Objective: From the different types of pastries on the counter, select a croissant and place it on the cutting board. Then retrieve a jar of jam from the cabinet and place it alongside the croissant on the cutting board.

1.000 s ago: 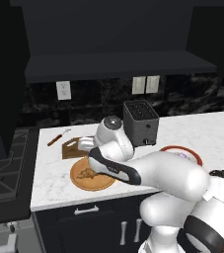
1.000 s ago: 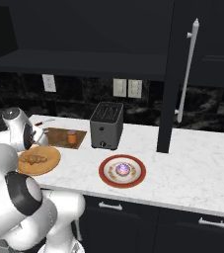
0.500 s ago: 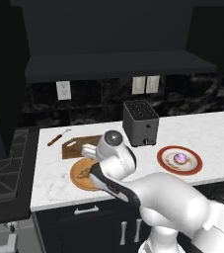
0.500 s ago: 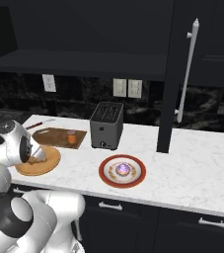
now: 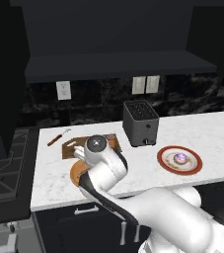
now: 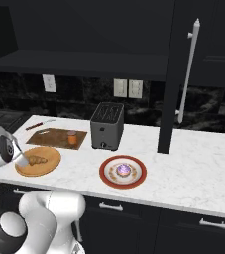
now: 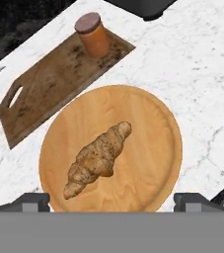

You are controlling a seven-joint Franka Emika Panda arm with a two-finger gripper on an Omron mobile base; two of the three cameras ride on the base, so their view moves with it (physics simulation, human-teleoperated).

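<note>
The gripper (image 7: pixel 111 201) is hovering with fingers spread wide over the croissant (image 7: pixel 97 159), which is lying on a round wooden plate (image 7: pixel 153 148). Beyond, the jar of jam (image 7: pixel 92 34) is standing on the cutting board (image 7: pixel 49 81), on the marble counter (image 6: pixel 193 168) beneath the black cabinet (image 6: pixel 84 30).

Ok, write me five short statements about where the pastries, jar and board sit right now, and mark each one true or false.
1. The croissant lies on the round wooden plate. True.
2. The jar of jam stands in the overhead cabinet. False: it stands on the cutting board, at the end away from the handle hole.
3. The purple-topped pastry sits on a red-rimmed plate. True.
4. The gripper is shut on the croissant. False: its finger tips stand wide apart, open, with the croissant lying free on the plate.
5. The toaster stands on the cutting board. False: it stands on the counter beside the board.
</note>
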